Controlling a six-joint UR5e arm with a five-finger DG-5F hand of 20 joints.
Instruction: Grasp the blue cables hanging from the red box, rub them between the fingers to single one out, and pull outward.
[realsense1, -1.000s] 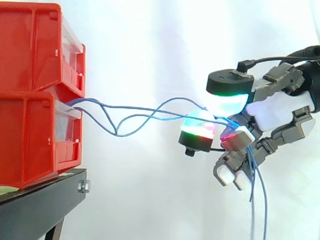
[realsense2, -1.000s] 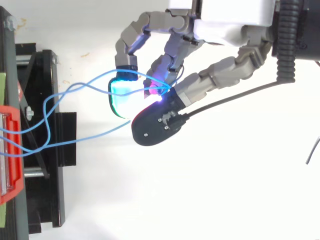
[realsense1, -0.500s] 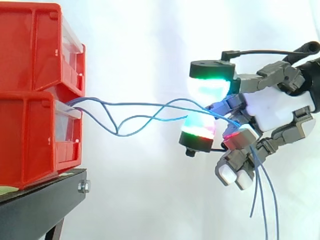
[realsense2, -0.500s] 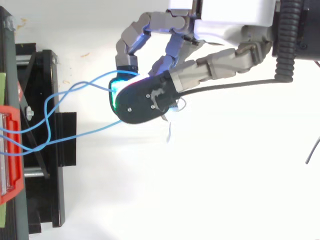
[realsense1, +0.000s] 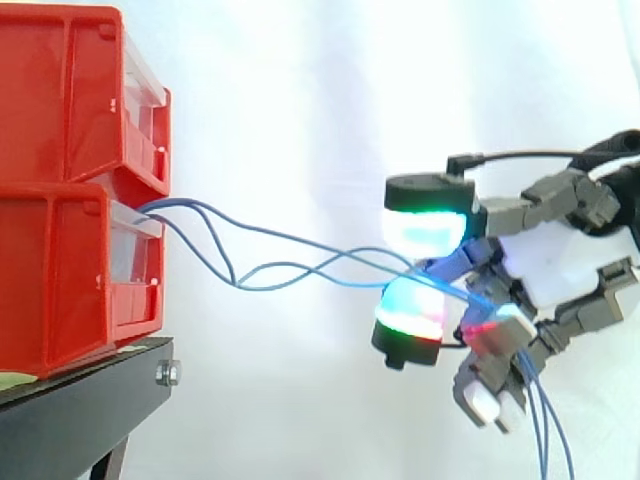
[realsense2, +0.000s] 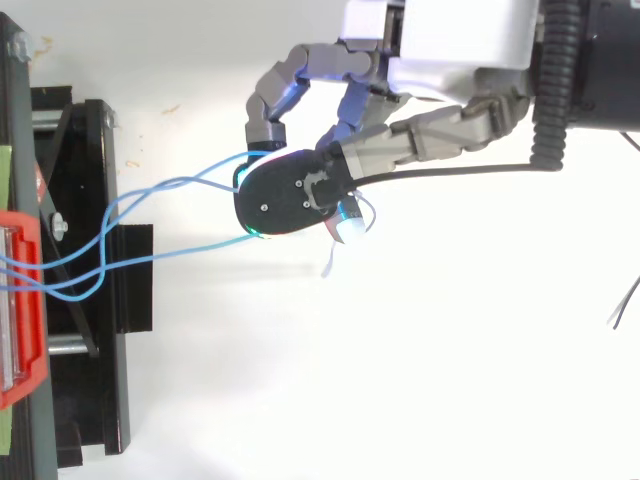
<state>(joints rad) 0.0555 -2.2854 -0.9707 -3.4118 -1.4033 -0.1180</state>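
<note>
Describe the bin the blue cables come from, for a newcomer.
At the side view's left, two red bins sit stacked on a black stand. Take the lower bin: blue cables leave its front toward the hand, while the upper bin has none.

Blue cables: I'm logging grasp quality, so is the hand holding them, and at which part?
Yes. The hand pinches the blue cables between its glowing fingertips, partway along their span from the red box; loose ends hang below.

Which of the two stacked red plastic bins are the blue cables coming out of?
The lower red plastic bin: the thin blue cables leave the top of its clear front, just beneath the upper red plastic bin.
</note>
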